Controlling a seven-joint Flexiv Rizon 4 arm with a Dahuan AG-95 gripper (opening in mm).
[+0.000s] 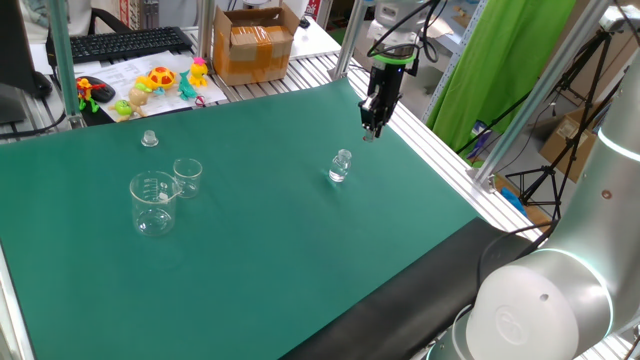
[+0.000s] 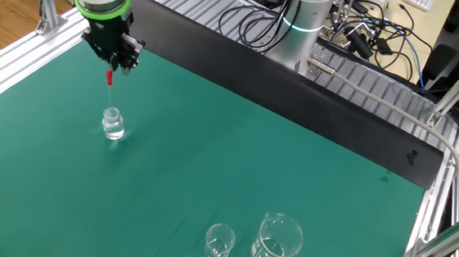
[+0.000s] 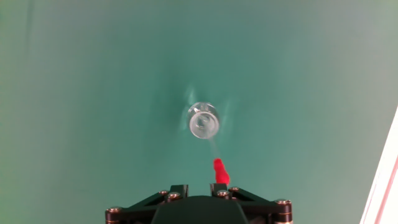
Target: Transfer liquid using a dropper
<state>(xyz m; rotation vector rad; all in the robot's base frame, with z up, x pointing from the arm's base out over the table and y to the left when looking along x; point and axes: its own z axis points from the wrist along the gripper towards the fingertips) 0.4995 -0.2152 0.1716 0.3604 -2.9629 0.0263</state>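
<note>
My gripper (image 1: 372, 126) hangs above the green mat at the far right, shut on the dropper (image 2: 109, 78). The dropper's small red end sits just under the fingers and its clear stem points down. The small clear vial (image 2: 113, 124) stands on the mat just below the tip, and the tip is above the vial's mouth, not in it. In the hand view the dropper (image 3: 220, 169) runs from the gripper (image 3: 199, 188) towards the vial (image 3: 204, 121). A large glass beaker (image 1: 153, 203) and a small one (image 1: 187, 177) stand far off at the left.
A small clear cap-like piece (image 1: 149, 138) sits behind the beakers. Beyond the mat are a cardboard box (image 1: 255, 45), toys (image 1: 160, 80) and a keyboard (image 1: 120, 42). The mat's edge and the aluminium rail (image 1: 440, 150) lie close to the gripper's right.
</note>
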